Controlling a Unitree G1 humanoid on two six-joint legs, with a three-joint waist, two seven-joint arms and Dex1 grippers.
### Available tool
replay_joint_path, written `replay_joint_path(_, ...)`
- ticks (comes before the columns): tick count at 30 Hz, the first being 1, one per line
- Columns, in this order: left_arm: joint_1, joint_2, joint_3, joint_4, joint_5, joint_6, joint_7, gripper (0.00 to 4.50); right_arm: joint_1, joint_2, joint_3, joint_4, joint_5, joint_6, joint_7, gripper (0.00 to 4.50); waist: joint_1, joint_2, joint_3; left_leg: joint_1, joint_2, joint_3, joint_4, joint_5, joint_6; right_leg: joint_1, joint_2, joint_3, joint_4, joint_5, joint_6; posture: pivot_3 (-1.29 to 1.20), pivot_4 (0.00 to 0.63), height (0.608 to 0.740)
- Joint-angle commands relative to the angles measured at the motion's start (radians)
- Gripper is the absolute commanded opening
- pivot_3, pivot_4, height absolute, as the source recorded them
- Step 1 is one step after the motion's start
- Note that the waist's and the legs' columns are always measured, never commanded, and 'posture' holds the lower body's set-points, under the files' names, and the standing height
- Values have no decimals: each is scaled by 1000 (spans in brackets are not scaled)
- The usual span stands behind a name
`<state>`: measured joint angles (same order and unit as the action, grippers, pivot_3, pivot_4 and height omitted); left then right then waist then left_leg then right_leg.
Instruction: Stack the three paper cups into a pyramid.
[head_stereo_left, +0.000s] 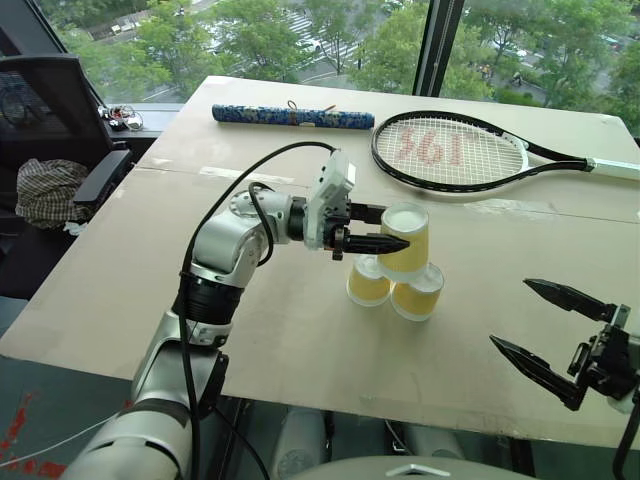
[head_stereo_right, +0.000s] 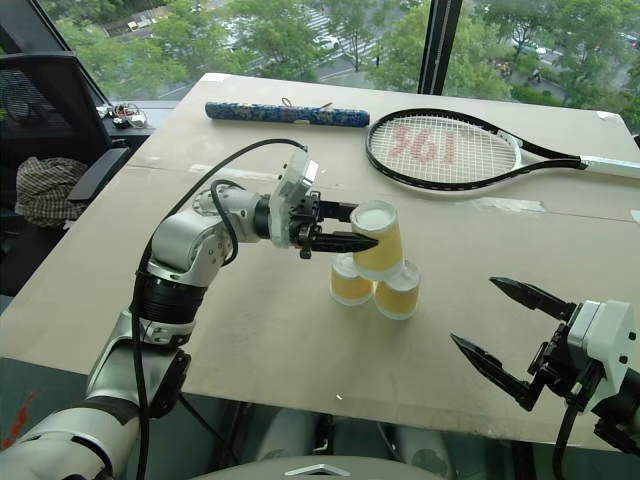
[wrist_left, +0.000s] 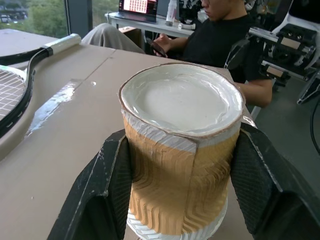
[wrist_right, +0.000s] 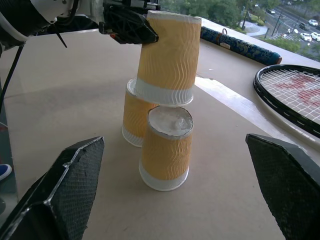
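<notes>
Two paper cups (head_stereo_left: 367, 283) (head_stereo_left: 417, 291) stand upside down, side by side, on the tan table (head_stereo_left: 300, 340) near its middle. The third paper cup (head_stereo_left: 405, 240), also upside down with its white base up, hangs level right over the pair. My left gripper (head_stereo_left: 395, 228) is shut on its yellow sides, and the black fingers (wrist_left: 107, 195) press it from both flanks. Its wide rim (wrist_right: 165, 95) sits at the tops of the lower cups; I cannot tell whether it touches them. My right gripper (head_stereo_left: 510, 312) stands open to the right of the cups, nothing between its fingers.
A tennis racket (head_stereo_left: 450, 150) and a blue patterned tube (head_stereo_left: 290, 116) lie at the back of the table. A black chair (head_stereo_left: 50, 110) stands beyond the table's left edge. A seated person (wrist_left: 220, 35) is beyond the table's right end.
</notes>
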<state>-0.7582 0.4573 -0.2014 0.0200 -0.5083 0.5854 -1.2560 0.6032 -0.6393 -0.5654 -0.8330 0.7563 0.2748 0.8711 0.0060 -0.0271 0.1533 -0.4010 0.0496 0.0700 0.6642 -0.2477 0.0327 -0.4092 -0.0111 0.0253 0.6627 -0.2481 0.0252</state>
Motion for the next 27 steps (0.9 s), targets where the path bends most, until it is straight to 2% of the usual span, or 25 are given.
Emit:
replay_joint_path(1,-2,17,-9,-66,6,5,0,2247,-7,4,-3,-17,4,-18,-6,4500,2,0,0,0,0,0,0,0,0,0,0,0,0,0,0,0,150,740)
replay_joint_path(4,4,16,-17,-63,15,0,1,2247,-16,1,5,-16,0,-15,-12,4500,4,0,0,0,0,0,0,0,0,0,0,0,0,0,0,0,150,740)
replay_joint_path(5,7,15,-20,-61,20,-6,0,3186,-20,-1,7,-16,-1,-13,-12,4500,5,0,0,0,0,0,0,0,0,0,0,0,0,0,0,0,150,740)
replay_joint_path(6,9,13,-22,-56,29,-19,3,3462,-22,-2,9,-16,-2,-11,-13,4500,5,0,0,0,-1,0,0,0,0,0,0,0,0,0,0,0,150,740)
replay_joint_path(8,14,4,-17,-43,45,-56,14,4354,-26,-5,12,-17,-3,-8,-14,4500,6,0,0,0,-1,0,0,0,0,0,0,0,0,0,0,0,150,740)
replay_joint_path(13,50,22,58,-82,-4,-31,41,4438,-26,-5,19,-12,-14,-10,-11,4500,3,0,0,0,-1,0,0,0,0,0,0,0,0,0,0,0,150,740)
replay_joint_path(18,190,118,181,-170,-83,19,50,4438,-36,-5,50,22,-49,-14,-4,4500,-6,0,0,0,4,0,0,0,0,0,1,0,0,0,0,0,150,740)
replay_joint_path(22,499,192,360,-251,-114,8,106,4438,-42,0,74,131,-109,-50,33,4500,-18,1,0,2,6,2,-2,0,0,-1,-1,2,0,0,0,0,150,740)
replay_joint_path(27,778,198,473,-296,-91,-78,143,4438,-35,-6,55,251,-139,-94,93,4500,-6,-1,0,1,5,1,-2,0,0,-1,-8,2,-1,-2,-3,0,150,740)
